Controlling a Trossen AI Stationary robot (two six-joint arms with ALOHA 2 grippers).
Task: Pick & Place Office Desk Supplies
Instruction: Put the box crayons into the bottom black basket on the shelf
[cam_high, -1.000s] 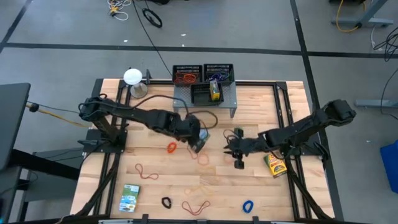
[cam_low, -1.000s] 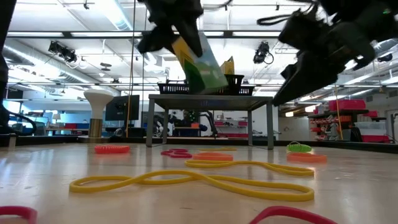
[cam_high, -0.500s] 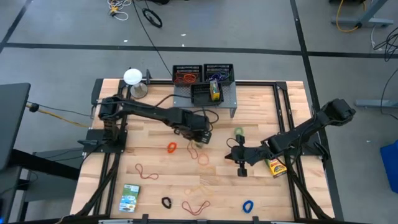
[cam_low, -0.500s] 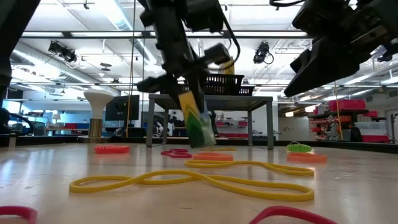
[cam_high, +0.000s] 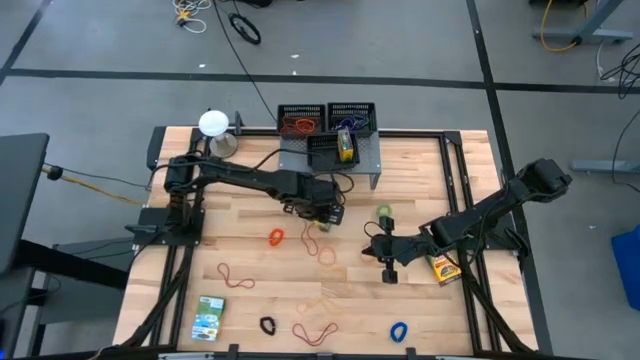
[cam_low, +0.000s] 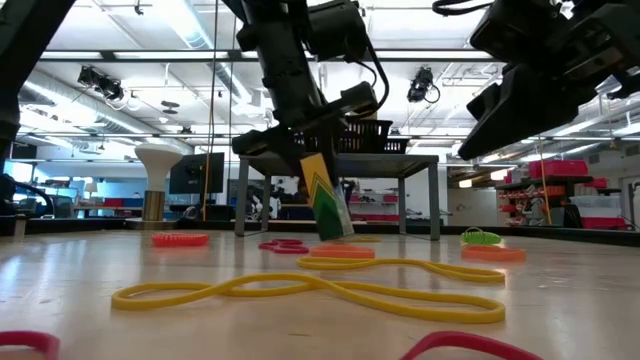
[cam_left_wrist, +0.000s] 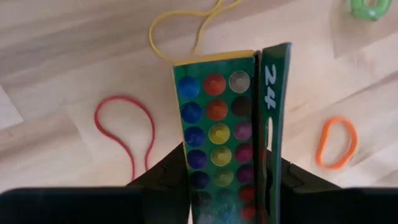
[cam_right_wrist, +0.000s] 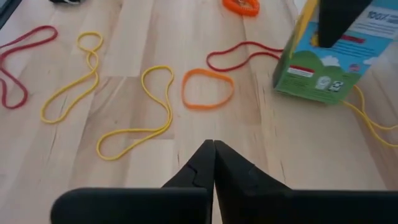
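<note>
My left gripper (cam_high: 325, 208) is shut on a green card box (cam_left_wrist: 217, 143) with coloured dots, just in front of the grey shelf; the box also shows in the low view (cam_low: 325, 200) and the right wrist view (cam_right_wrist: 320, 68). My right gripper (cam_high: 386, 262) is shut and empty (cam_right_wrist: 213, 149), hovering over the table right of centre. A yellow-green box (cam_high: 441, 266) lies flat beside the right arm. A green-white box (cam_high: 209, 316) lies flat at the near left. Rubber-band loops lie scattered on the wood, such as an orange one (cam_right_wrist: 207, 88) and a yellow one (cam_right_wrist: 140, 118). My left gripper pinches the box's upper end between its two fingers (cam_left_wrist: 169, 179), one on each long side (cam_left_wrist: 268, 168). The fingers come from above, pointing down along the box. The box hangs below them, slightly tilted; its lower end (cam_low: 337, 233) is at the table, touching or not I cannot tell.
The grey shelf (cam_high: 372, 165) at the far middle carries black mesh trays (cam_high: 300, 120) with bands and a box. A white ball on a stand (cam_high: 213, 125) is at the far left. Black (cam_high: 267, 324) and blue (cam_high: 398, 330) bands lie near the front edge.
My left gripper has gone down and toward the far edge with the box, which was lifted high and steeply tilted and now hangs nearly upright with its lower end at the table. My right gripper has shifted a little toward the near edge.
</note>
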